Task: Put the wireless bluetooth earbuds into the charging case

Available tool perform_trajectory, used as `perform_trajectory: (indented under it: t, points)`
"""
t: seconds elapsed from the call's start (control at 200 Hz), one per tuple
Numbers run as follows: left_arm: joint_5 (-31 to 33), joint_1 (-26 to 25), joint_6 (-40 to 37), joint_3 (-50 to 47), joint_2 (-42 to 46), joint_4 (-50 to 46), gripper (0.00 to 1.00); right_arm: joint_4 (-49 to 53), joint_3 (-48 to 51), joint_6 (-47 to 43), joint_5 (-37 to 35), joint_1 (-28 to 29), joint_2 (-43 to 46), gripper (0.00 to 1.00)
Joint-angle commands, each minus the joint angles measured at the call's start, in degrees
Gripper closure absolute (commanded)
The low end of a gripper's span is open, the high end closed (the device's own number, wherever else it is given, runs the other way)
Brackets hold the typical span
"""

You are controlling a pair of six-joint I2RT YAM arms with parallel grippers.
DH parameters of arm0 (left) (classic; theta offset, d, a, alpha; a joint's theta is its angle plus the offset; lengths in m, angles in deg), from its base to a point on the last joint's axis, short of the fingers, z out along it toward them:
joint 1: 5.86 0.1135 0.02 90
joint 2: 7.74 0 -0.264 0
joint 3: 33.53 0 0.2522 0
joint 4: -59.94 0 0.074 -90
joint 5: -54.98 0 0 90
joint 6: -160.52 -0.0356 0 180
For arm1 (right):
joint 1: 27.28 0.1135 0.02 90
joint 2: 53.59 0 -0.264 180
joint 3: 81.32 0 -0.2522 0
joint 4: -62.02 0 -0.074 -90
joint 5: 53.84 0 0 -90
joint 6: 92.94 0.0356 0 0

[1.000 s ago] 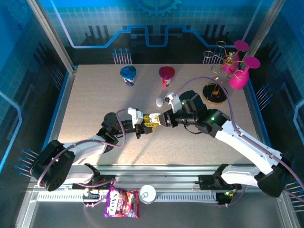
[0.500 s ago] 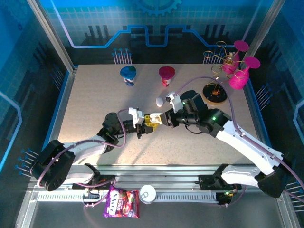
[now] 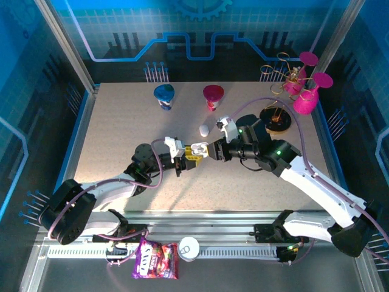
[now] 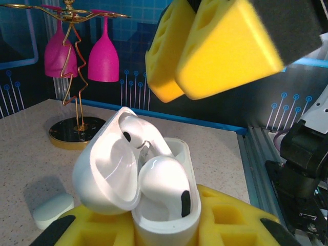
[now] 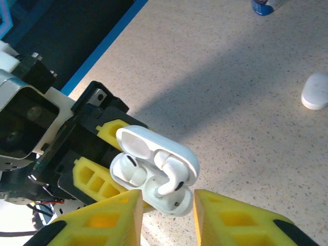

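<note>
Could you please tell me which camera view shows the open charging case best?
The left wrist view: the charging case is close, lid open, earbuds inside. The right wrist view shows it smaller, from above; the top external view shows it as a small white speck.

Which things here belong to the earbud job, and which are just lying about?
Job: open charging case, earbuds inside it, left claw gripping it, right claw open beside it.
Lying about: spare white case, blue glass, red glass, pink glasses on rack, snack bag.
</note>
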Motion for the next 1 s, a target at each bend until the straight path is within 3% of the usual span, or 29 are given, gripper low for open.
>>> perform_trajectory:
  t: [0.0,0.38,0.525,0.79,0.996]
  points:
    - [2.43,0.28,-2.30,0.80,-0.03,-0.68,1.00,-2.50,1.19,1.16,2.96,-0.45,-1.10,0.67]
    - [3.16,0.19,-5.62,0.95,1.55,-7.06,1.00,-5.17,1.64,3.29,0.60,-1.26,-9.03,0.66]
    - [5.08,0.22,-7.03,0.80,3.16,-11.08,1.00,-4.65,1.63,3.43,0.16,-1.63,-11.34,0.76]
    - [6.94,0.02,-9.17,1.15,4.35,-15.33,1.00,-4.98,2.35,4.46,1.11,-2.84,-13.54,0.86]
    - [8.01,0.02,-9.16,1.20,4.01,-15.40,1.00,-1.97,1.81,4.30,-3.39,-3.20,-14.42,0.86]
